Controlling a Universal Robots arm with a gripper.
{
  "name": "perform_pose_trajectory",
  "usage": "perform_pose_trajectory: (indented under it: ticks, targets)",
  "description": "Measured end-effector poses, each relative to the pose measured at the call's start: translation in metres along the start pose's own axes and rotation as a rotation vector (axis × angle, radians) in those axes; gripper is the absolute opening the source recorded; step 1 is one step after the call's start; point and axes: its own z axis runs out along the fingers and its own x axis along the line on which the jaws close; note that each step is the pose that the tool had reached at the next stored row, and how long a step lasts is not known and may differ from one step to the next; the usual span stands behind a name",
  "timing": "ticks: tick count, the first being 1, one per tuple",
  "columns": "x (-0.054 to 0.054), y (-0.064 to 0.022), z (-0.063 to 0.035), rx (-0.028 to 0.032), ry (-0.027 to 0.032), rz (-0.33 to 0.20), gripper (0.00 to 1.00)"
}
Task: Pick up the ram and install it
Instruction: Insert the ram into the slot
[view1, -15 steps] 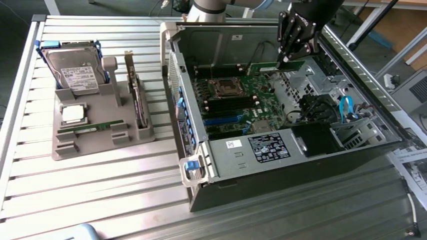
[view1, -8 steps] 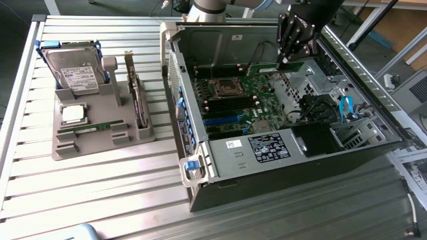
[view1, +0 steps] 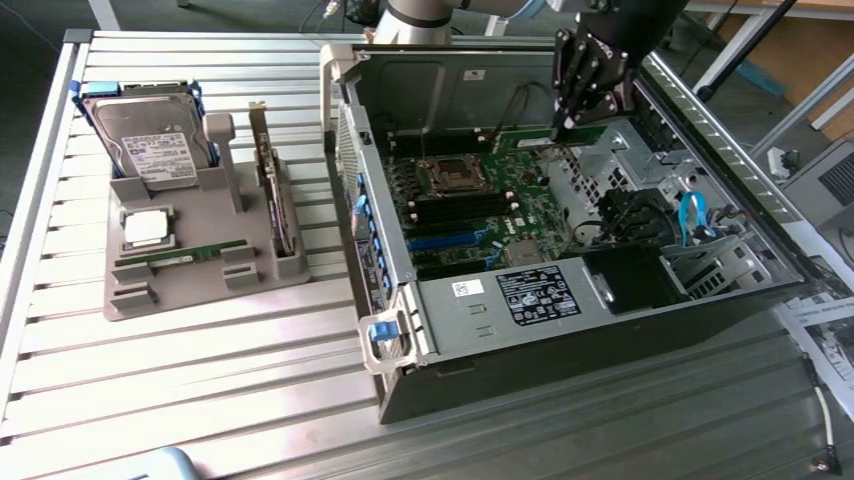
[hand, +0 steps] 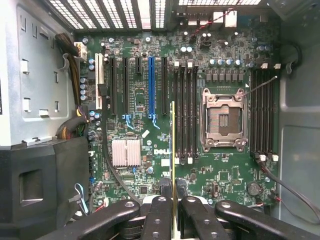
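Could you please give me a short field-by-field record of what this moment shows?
gripper: shut on the ram, above the open computer case
ram: held on edge over the motherboard, in line with the black memory slots, not seated
CPU socket: looks empty
tray: to the exterior view's left of the case
tray contents: hard drive, CPU chip, second ram stick, upright expansion card

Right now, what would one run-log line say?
pincer: shut on ram | ram: held over motherboard | slotted: not yet
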Motion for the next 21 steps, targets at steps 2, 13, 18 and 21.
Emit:
perform_pose_trajectory:
  ticks: [2,13,18,21]
  targets:
    - [0.0,0.0,0.0009,0.0,0.0,0.0,0.14]
    - [0.0,0.0,0.0049,0.0,0.0,0.0,0.14]
    - [0.0,0.0,0.0068,0.0,0.0001,0.0,0.14]
    - [0.0001,0.0,0.0085,0.0,0.0,0.0,0.14]
